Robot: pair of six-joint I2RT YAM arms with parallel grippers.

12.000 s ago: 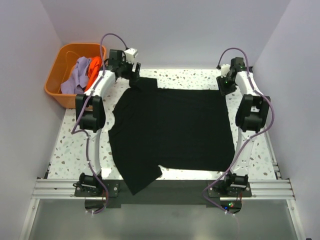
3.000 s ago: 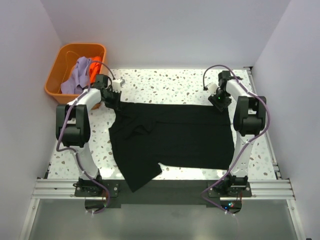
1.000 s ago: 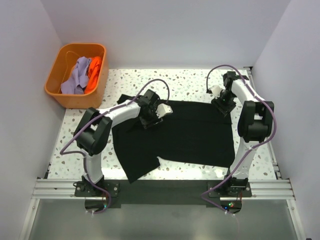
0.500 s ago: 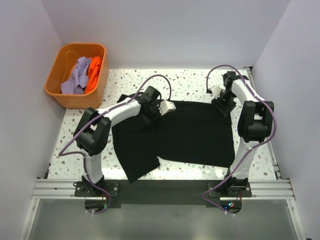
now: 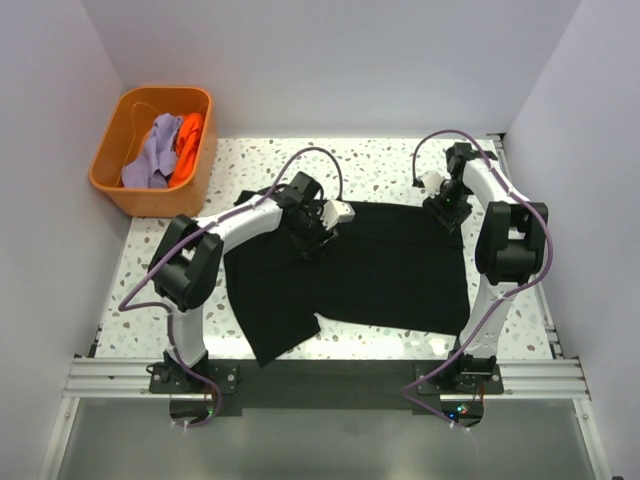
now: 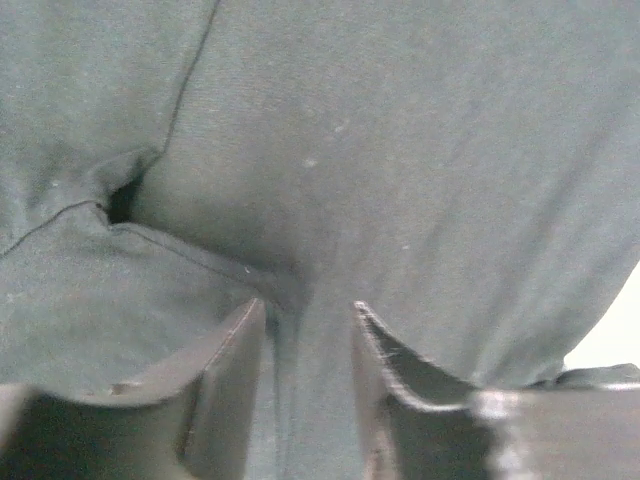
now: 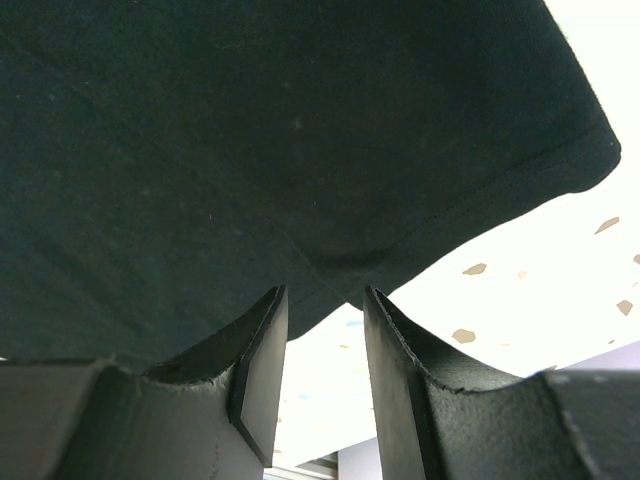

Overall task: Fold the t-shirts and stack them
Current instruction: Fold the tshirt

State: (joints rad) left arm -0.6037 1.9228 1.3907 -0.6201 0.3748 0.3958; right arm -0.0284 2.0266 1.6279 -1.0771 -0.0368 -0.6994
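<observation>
The black t-shirt lies spread on the speckled table, its far edge folded toward me. My left gripper is down on the shirt's upper middle. In the left wrist view its jaws stand narrowly apart with the black cloth lying loose beneath them. My right gripper is at the shirt's far right corner. In the right wrist view its fingertips straddle the puckered hem over bare table. A lavender shirt and an orange shirt lie in the tub.
The rigid orange tub stands at the far left corner, off the table's edge. One sleeve hangs over the near edge by the aluminium rail. White walls close in on the left, back and right.
Over twelve seconds both grippers drew the shirt's far edge toward me. My left gripper then moved to the shirt's middle and, in the last second, shifted slightly right. The right arm stayed still.
</observation>
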